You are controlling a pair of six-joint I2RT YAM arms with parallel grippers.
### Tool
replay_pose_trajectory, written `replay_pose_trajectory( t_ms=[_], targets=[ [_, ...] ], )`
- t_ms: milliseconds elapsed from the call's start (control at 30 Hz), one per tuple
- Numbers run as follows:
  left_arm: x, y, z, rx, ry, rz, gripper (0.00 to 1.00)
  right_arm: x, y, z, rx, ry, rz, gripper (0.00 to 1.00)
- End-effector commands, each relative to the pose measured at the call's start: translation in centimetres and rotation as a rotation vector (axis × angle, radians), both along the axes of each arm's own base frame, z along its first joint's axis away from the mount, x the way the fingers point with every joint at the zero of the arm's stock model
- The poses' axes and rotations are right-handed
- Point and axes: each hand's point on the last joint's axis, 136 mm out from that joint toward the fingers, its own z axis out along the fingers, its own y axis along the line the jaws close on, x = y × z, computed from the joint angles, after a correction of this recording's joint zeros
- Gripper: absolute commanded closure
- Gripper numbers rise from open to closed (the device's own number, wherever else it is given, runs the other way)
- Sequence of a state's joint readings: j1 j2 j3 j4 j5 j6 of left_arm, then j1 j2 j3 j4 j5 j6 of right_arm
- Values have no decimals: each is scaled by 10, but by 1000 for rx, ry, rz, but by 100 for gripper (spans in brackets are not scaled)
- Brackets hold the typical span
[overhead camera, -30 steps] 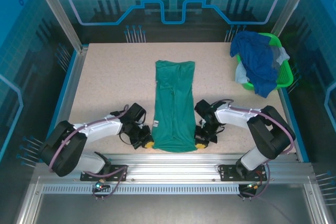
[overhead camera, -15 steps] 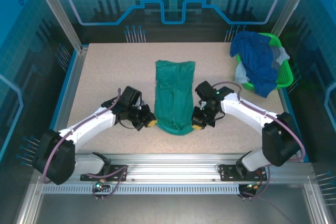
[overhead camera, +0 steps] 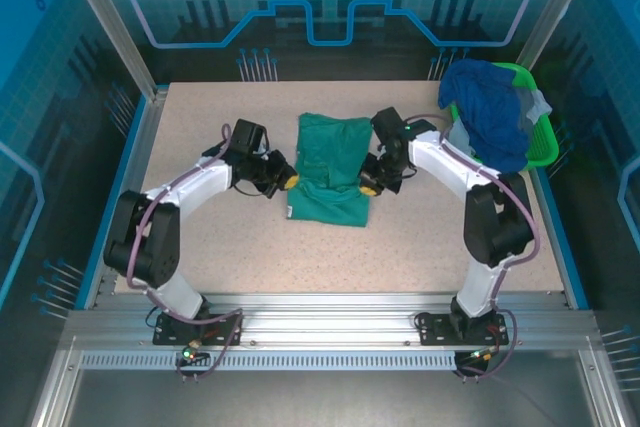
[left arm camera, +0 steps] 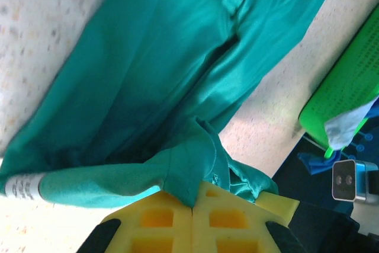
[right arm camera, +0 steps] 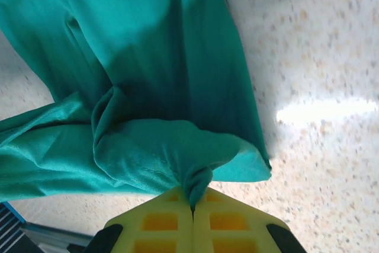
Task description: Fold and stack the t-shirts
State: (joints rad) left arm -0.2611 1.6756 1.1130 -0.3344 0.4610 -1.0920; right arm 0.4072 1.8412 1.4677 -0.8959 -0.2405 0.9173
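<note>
Cloth of one teal-green t-shirt [overhead camera: 330, 172] lies in the middle of the table [overhead camera: 220, 237], a little toward the far side, as a short, compact bundle only a little longer from near to far than it is wide. The left gripper [overhead camera: 287, 182] stands at the left edge of the shirt and the right gripper [overhead camera: 368, 187] at its right edge, both about halfway along it. In the left wrist view the yellow fingers [left arm camera: 160, 220] are pressed together and pinch a fold of the green cloth between them; a small white tag [left arm camera: 22, 186] shows on the cloth near the left border. In the right wrist view the fingers pinch a bunched fold in the same manner. The near part of the shirt seems to be doubled, though from above this is not fully clear. At the far right corner the green basket [overhead camera: 543, 147] holds the other t-shirts [overhead camera: 495, 122], royal blue, pale blue and grey, well apart from both grippers.
</note>
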Motion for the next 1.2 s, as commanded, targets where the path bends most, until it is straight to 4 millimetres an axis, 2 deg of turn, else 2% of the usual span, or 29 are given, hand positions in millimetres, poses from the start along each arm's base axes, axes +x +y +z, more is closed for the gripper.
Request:
replay_pose_trajectory(
  t_ms=[0, 233, 300, 333, 367, 467, 533, 600, 667, 767, 800, 900, 1033, 1167],
  targets=[
    [26, -1, 3, -5, -47, -27, 100, 18, -5, -7, -30, 12, 4, 100],
    [67, 2, -15, -6, -50, -28, 100, 55, -2, -26, -31, 32, -13, 100],
    [81, 1, -22, -13, -50, -30, 97, 63, -7, -36, -46, 47, -30, 100],
    [86, 2, -24, -9, -45, -33, 94, 67, -9, -39, -48, 46, -41, 97],
    [90, 5, -28, 5, -39, -38, 91, 73, -11, -41, -51, 38, -50, 89],
    [95, 17, -24, 68, -57, -21, 60, 92, -19, -35, -62, -32, -60, 67],
    [90, 19, -14, 81, -79, -25, 55, 98, -24, -22, -69, -72, -60, 61],
    [73, 17, -5, 90, -82, -45, 56, 93, -26, -9, -75, -104, -52, 58],
    [54, 12, -1, 96, -78, -71, 63, 81, -21, -2, -72, -115, -35, 59],
    [29, -2, -12, 66, -27, -98, 76, 56, -4, -5, -54, -106, 0, 68],
    [24, -7, -19, 53, -11, -103, 84, 49, 5, -8, -46, -101, 10, 76],
    [18, -23, -34, 36, 29, -135, 97, 37, 23, -18, -38, -85, 34, 89],
    [20, -28, -54, 93, 81, -177, 100, 33, 38, -38, -26, -31, 48, 92],
    [27, -27, -63, 121, 88, -190, 100, 45, 42, -52, -33, -7, 45, 93]
  ],
)
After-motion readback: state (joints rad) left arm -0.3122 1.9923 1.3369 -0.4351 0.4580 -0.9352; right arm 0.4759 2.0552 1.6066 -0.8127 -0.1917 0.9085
